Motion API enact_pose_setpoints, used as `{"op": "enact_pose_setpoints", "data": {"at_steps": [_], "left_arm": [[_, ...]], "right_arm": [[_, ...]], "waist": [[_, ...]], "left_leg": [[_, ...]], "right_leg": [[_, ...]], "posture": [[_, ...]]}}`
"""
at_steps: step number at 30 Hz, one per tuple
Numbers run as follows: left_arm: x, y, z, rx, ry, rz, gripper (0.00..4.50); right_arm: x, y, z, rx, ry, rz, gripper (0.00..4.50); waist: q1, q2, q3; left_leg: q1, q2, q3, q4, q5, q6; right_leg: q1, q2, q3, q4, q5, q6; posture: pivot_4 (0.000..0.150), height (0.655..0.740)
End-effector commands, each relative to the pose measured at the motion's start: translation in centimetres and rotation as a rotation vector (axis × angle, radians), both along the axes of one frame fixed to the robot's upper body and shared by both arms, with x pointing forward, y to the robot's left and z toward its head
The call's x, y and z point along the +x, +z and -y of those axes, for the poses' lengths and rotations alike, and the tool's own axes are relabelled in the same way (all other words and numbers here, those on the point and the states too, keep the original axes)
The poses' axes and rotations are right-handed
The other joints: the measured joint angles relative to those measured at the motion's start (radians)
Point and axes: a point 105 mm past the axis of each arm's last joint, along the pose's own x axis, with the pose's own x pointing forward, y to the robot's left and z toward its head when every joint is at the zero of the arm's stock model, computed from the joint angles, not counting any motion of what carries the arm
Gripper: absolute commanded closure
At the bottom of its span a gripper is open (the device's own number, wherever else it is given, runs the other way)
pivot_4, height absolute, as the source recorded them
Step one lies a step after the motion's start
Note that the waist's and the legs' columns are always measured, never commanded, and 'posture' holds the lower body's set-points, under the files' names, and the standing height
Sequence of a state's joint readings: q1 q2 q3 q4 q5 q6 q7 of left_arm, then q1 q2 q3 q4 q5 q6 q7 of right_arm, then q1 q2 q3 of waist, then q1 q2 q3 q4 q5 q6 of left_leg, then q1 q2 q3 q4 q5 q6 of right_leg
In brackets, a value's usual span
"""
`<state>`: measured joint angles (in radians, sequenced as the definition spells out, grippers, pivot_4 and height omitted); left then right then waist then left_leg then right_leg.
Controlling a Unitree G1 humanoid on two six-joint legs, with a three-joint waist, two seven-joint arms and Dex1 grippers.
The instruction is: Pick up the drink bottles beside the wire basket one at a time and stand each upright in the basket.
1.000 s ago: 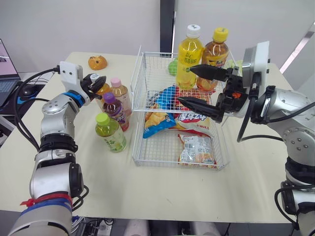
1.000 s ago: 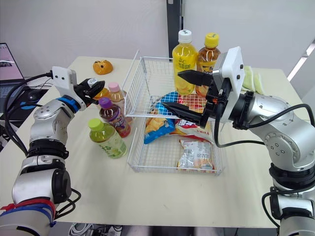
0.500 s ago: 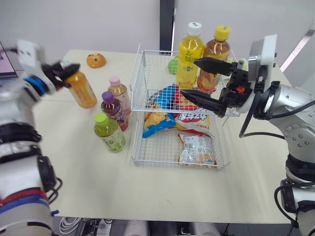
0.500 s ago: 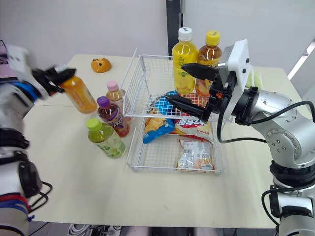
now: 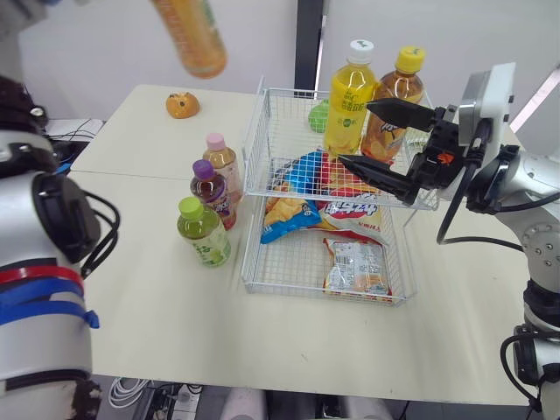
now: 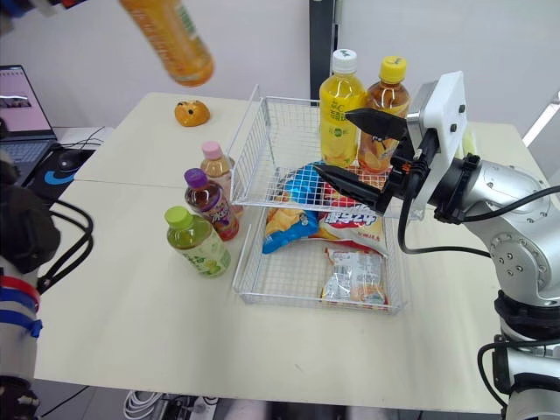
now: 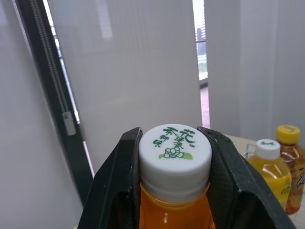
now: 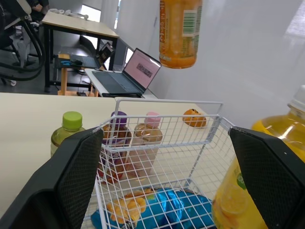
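My left gripper is shut on the white cap of an orange drink bottle, which hangs tilted high in the air, left of the wire basket. The same orange bottle shows above the basket in the right wrist view. Three bottles stand beside the basket on its left: pink-capped, purple-capped and green-capped. A yellow bottle and an amber bottle stand upright at the basket's far end. My right gripper is open wide over the basket's right side.
Snack bags and a clear packet lie on the basket floor. A small orange toy sits at the table's far left, and a laptop stands beyond the table's left edge. A green object rests behind the basket.
My left gripper has lifted the orange bottle out of the cluster, high up and rightward toward the basket. The right gripper stays open in about the same place.
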<state>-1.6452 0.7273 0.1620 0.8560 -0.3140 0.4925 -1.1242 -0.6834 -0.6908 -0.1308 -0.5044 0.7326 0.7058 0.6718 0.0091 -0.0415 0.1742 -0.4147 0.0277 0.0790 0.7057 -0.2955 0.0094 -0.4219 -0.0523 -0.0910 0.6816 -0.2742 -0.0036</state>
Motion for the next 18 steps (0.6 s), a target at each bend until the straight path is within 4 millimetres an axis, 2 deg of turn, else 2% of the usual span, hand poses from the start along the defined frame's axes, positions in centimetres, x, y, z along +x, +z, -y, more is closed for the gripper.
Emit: {"op": "enact_pose_setpoints", "data": {"at_steps": [1,7,10,18], "left_arm": [[-0.6,0.7,2.7,0.017,-0.100,0.051,3.14],[-0.1,-0.8,6.2,0.037,-0.213,0.013,3.14],[0.3,-1.7,7.4,0.059,-0.232,-0.015,3.14],[1.6,-5.6,9.1,0.150,-0.244,-0.078,3.14]], "right_arm": [[-0.9,1.0,0.4,0.013,-0.033,0.061,0.00],[-1.4,0.8,0.7,0.016,-0.071,0.052,0.00],[-1.6,0.8,0.8,0.019,-0.080,0.048,0.00],[-2.0,0.8,0.9,0.021,-0.105,0.043,0.00]], "waist": [[-0.006,0.000,0.000],[-0.014,0.002,0.001],[-0.014,0.002,0.001],[-0.010,0.002,0.001]], "left_leg": [[0.000,0.000,0.000,0.000,0.000,0.000],[0.000,0.000,0.001,0.000,0.000,0.000],[0.000,0.001,0.001,0.000,0.000,0.000],[0.000,0.000,0.001,0.001,0.000,0.000]], "right_leg": [[0.000,0.000,0.000,0.000,0.000,0.000],[-0.001,0.000,0.001,0.000,0.000,0.000],[-0.001,0.001,0.001,0.000,0.000,0.000],[-0.001,0.000,0.001,0.001,0.000,0.000]], "posture": [[0.150,0.7400],[0.150,0.7400],[0.150,0.7400],[0.150,0.7400]]}}
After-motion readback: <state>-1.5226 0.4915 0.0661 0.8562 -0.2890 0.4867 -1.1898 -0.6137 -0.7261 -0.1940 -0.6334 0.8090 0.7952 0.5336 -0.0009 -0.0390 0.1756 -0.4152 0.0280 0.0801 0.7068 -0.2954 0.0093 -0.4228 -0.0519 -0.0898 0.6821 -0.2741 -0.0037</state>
